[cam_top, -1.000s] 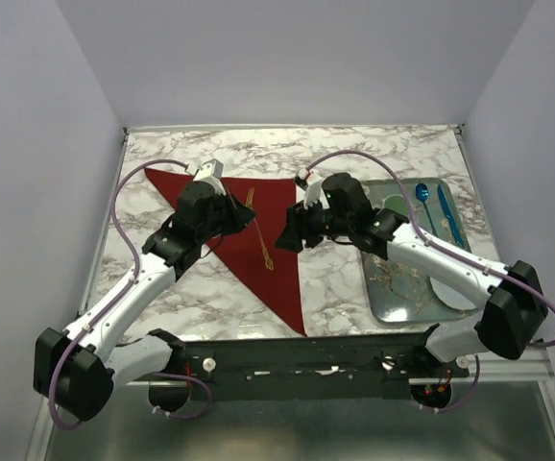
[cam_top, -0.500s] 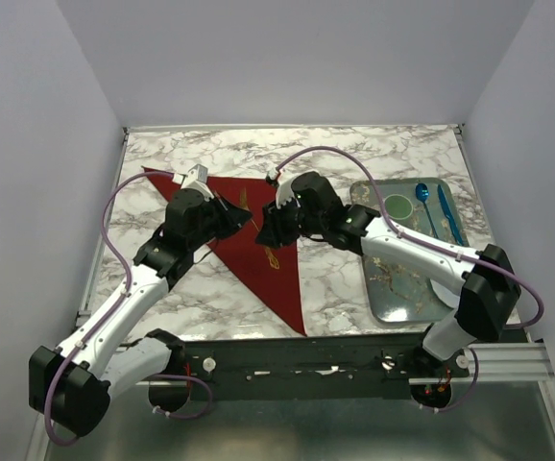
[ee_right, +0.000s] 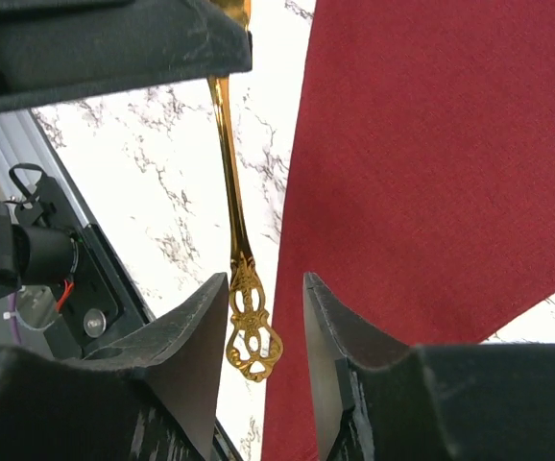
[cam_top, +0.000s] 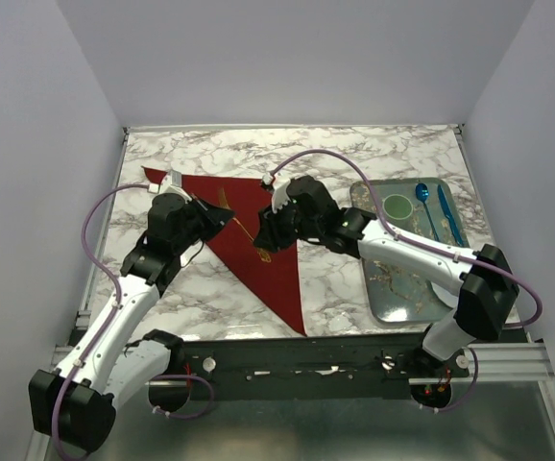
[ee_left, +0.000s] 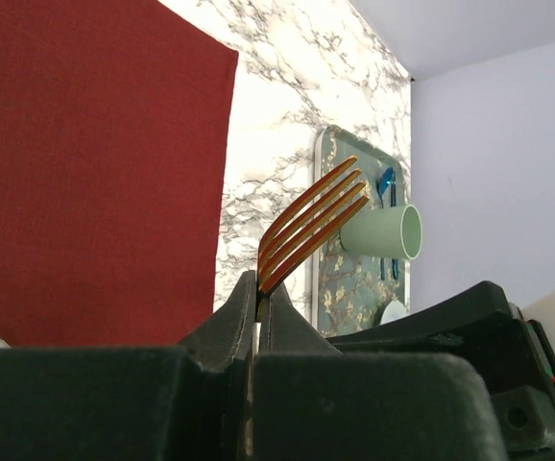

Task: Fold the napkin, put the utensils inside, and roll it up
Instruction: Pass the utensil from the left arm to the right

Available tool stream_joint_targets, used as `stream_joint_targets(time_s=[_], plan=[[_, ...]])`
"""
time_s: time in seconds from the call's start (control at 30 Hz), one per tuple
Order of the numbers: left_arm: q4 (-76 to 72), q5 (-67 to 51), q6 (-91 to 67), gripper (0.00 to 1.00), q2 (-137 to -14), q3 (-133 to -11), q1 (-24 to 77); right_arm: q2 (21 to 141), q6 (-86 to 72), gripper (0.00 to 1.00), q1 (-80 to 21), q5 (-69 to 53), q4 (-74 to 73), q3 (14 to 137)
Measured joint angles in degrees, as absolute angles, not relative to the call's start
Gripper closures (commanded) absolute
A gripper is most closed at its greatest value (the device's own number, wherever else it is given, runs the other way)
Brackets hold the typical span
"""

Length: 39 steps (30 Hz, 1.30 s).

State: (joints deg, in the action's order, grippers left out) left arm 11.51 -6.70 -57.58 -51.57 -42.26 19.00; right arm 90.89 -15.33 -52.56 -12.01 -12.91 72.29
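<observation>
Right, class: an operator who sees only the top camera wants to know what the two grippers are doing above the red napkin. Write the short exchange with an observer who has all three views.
Operator: What is the left gripper pinching?
Observer: A gold fork. Its tines stick out past the shut fingers.
Operator: And the right gripper?
Observer: Its jaws stand apart around an ornate gold handle, with a clear gap on one side.
</observation>
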Motion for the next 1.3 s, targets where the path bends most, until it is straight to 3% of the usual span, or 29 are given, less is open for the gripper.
stream_joint_targets(time_s=[0.53,0.8,0.87,0.9,0.93,0.97,1.0,1.07,1.13,1.3], plan=[[12.1,-9.69,-59.96,1.0,-49.69,-41.32,15.33,91.74,-14.92,0.55,-53.8,-13.37,-12.86,72.29],[12.01,-10.22,-60.9,1.0,-48.75,-40.29,14.13,92.68,-14.83,0.75,-54.06,-14.44,-12.73,72.29],[11.94,-10.44,-61.21,1.0,-48.75,-39.9,13.8,92.68,-14.85,0.89,-54.13,-14.41,-12.78,72.29],[11.94,-10.57,-61.32,0.97,-48.75,-39.79,13.63,92.71,-14.74,0.96,-54.22,-14.44,-12.8,72.29],[11.97,-10.7,-61.39,0.83,-48.75,-39.68,13.45,92.75,-14.59,0.99,-54.41,-14.44,-12.84,72.29],[11.99,-10.83,-61.39,0.67,-48.75,-39.64,13.32,92.79,-14.41,0.99,-54.46,-14.41,-12.84,72.29],[12.12,-10.94,-61.39,0.38,-48.75,-39.64,13.08,92.9,-14.15,0.99,-54.52,-14.44,-12.8,72.31],[12.91,-10.85,-60.95,0.11,-48.75,-39.77,12.62,93.58,-13.91,0.99,-54.7,-14.37,-12.88,72.95],[15.88,-9.17,-59.22,0.01,-48.75,-40.73,12.23,95.18,-13.91,0.99,-54.81,-13.98,-13.1,74.24],[25.65,-0.23,-51.53,0.01,-48.42,-48.01,11.97,103.9,-13.43,0.99,-54.81,-11.03,-13.45,82.13]])
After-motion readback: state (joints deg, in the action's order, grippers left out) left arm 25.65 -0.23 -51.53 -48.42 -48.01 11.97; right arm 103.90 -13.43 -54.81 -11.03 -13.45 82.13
